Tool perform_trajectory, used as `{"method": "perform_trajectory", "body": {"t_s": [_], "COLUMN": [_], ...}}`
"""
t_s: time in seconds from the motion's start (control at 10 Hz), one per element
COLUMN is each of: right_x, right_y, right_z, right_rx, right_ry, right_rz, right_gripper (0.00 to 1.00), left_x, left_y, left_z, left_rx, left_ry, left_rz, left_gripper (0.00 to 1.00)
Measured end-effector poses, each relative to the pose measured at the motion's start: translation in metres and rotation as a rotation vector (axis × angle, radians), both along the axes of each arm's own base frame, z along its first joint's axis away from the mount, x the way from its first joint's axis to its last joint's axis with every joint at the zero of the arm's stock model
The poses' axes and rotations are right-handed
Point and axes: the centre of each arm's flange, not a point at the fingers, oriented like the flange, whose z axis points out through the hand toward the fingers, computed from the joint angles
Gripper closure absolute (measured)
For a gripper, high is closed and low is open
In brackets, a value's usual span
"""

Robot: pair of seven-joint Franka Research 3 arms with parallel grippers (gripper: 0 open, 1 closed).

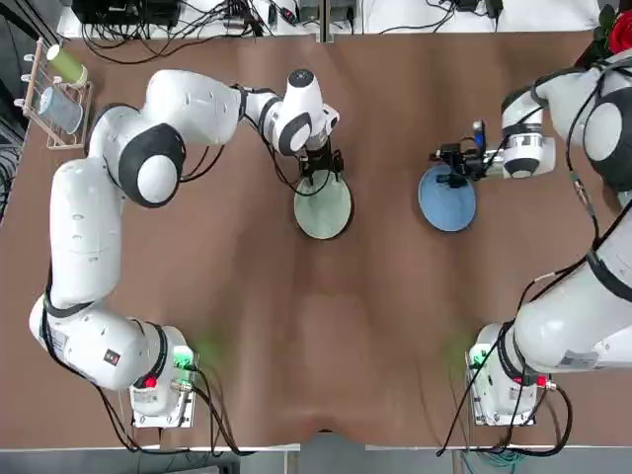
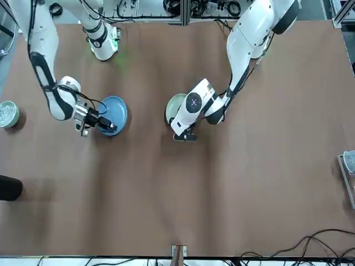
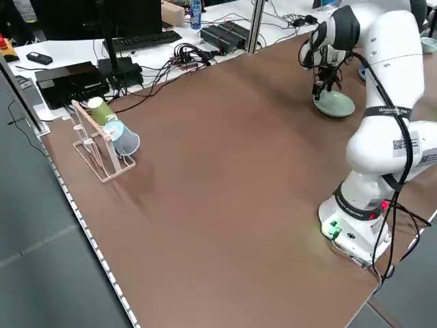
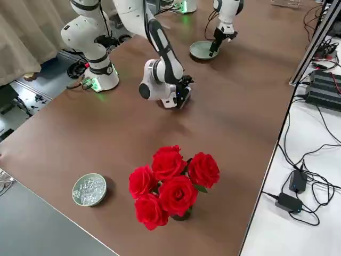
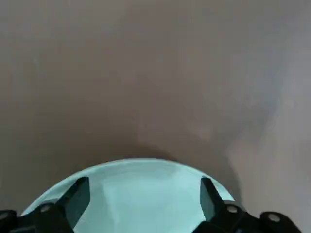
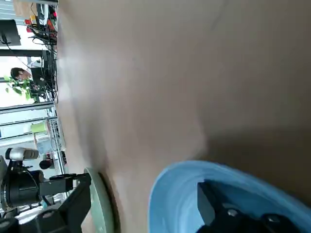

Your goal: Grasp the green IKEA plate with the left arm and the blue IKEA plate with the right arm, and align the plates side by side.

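Beneath the left gripper (image 5: 145, 187), its fingers spread, the green IKEA plate (image 5: 141, 213) is seen; its rim could be missed if both tips are closed inside it. The blue IKEA plate (image 6: 177, 204), beside the right gripper's (image 6: 145, 187) parted fingers, could be tipped by an off-line approach.

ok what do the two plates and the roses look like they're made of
Green plate: smooth plastic, likely, with a soft sheen and even colour. Blue plate: probably plastic too, uniformly coloured, low gloss. Roses: perhaps fabric, matte and uniformly red, though real petals can't be ruled out.
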Motion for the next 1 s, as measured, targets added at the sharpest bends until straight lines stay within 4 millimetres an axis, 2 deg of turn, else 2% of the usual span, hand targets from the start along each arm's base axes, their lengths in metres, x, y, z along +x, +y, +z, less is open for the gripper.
{"method": "perform_trajectory", "body": {"t_s": [0.2, 0.4, 1.0], "right_x": [-0.001, -0.002, 0.014], "right_y": [0.041, 0.069, 0.096], "right_z": [0.0, 0.002, 0.011], "right_rx": [0.012, 0.036, 0.063], "right_ry": [0.002, 0.003, -0.03], "right_rz": [-0.025, -0.048, -0.075], "right_gripper": [0.02, 0.02, 0.02], "left_x": [0.008, 0.012, 0.02], "left_y": [-0.003, -0.008, -0.015], "left_z": [-0.005, -0.006, -0.004], "left_rx": [-0.004, 0.01, 0.003], "left_ry": [-0.005, -0.034, -0.05], "left_rz": [0.01, 0.005, 0.024], "left_gripper": [0.0, 0.0, 0.0]}}
